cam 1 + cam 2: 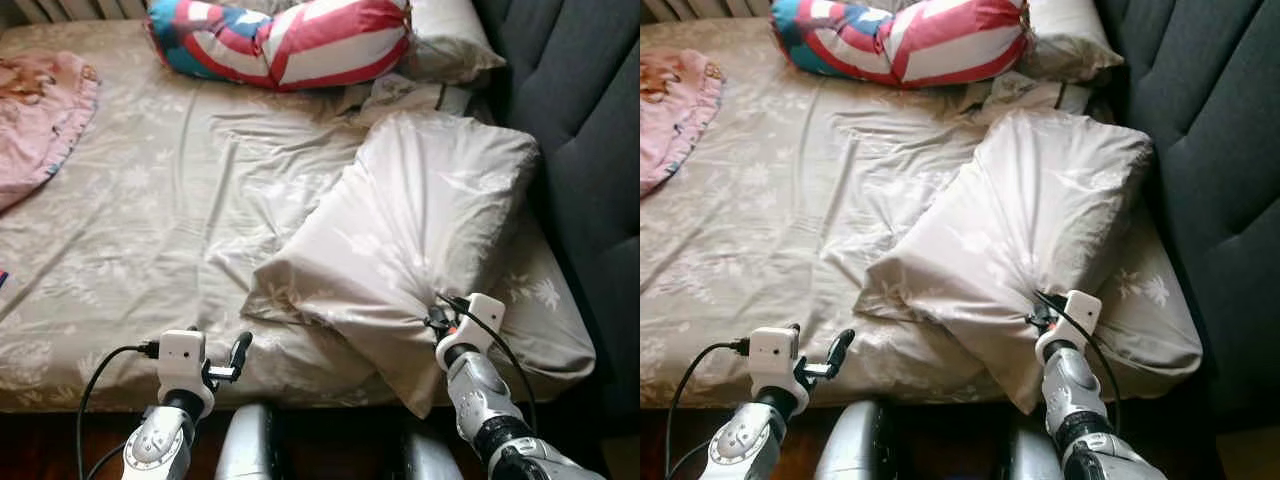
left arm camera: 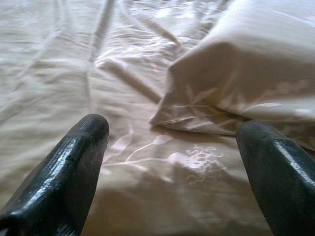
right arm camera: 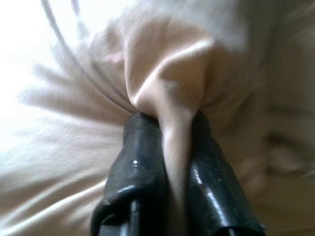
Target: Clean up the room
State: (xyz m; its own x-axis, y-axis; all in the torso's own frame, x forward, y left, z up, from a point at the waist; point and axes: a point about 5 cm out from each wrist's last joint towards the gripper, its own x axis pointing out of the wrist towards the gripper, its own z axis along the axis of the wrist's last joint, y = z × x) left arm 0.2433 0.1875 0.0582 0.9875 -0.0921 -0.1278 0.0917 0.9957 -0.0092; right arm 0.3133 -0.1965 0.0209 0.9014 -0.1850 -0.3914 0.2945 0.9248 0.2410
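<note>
On the bed (image 1: 150, 230): pillow (image 1: 420, 220) lies slantwise, near the dark headboard (image 1: 580, 130), its low corner hanging over the bed's near edge.
Right gripper (image 1: 440, 318): at that low end of the pillow, fingers (image 3: 147, 162) clamped together on a pinched fold of its cover.
Left gripper (image 1: 236, 352): over the bed's near edge, beside the pillow's other near corner, fingers (image 2: 74, 162) spread apart and holding nothing.
Other things: striped cushion (image 1: 290, 40) and a second pillow (image 1: 450, 40) by the headboard, beyond the first pillow; pink cloth (image 1: 40, 110) on the bed, well apart from it.
Handling: likely light and soft, the cover loose and smooth; a pinch of cloth alone may slip or let the filling sag, so I judge a deeper bite at a corner seam safer, with the left gripper taking the other near corner.
Right wrist view: cloth bunched tight between the two fingers, creases fanning out from the grip, which the head views show too.
Left wrist view: bare sheet between the spread fingers, pillow corner just ahead.
Head views: whole layout of the bed.
</note>
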